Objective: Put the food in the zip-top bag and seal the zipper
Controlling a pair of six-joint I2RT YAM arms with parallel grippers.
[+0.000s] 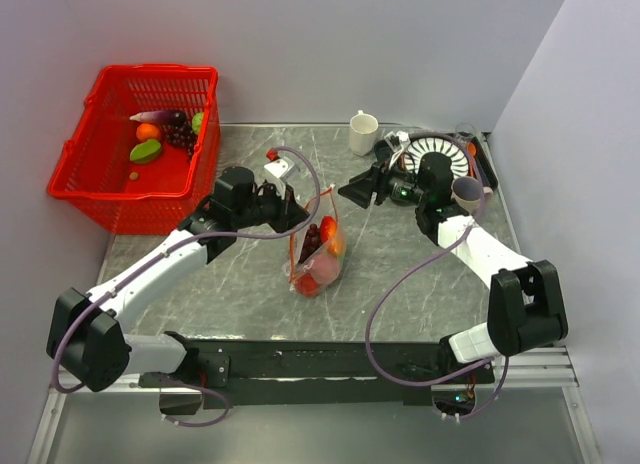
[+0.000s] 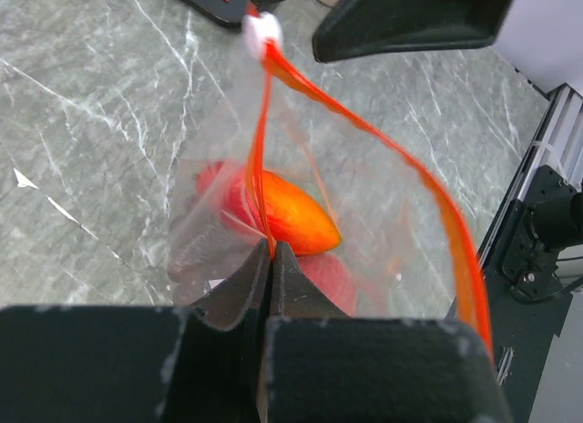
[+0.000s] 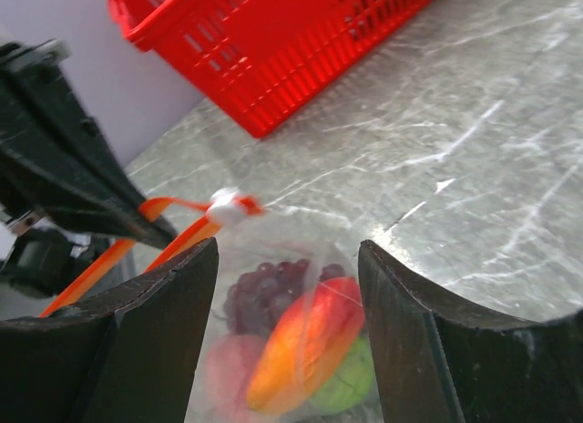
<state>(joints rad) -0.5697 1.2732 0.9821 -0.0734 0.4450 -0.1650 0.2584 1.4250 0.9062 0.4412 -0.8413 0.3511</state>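
My left end effector point(image 1: 289, 210) is clenched on the thin red-orange plastic zipper point(image 2: 364, 127) of the small clear floppy zip-top bag point(image 1: 318, 254). In my left wrist view the strip runs straight down into the closed fingertips point(image 2: 271, 254). The bag hangs from that grip near the middle of the grey marbled worktop point(image 1: 220, 284), its bottom resting on the surface.

From the small white slider point(image 2: 261, 31) at the far end of the mouth, two lengths of the zipper spread apart. One drops to my left fingers and the other curves away to the right, so the mouth gapes.

Inside the bag I see an oblong orange fruit point(image 2: 296, 218), a cluster of dark purple grapes point(image 3: 269, 291), a rounded red piece point(image 2: 323, 277) and a green piece point(image 3: 351, 386).

My right end effector point(image 1: 352, 192) is released, its two black fingers spread wide with nothing between them. It hovers just right of the bag's top without touching it. In the right wrist view the slider point(image 3: 228, 207) and the bag's contents show through the gap between the fingers.

The red mesh plastic basket point(image 1: 110, 184) sits at the far left corner, well apart from the bag, with several fruit pieces in it. A white ceramic mug point(image 1: 363, 133) stands near the far edge.
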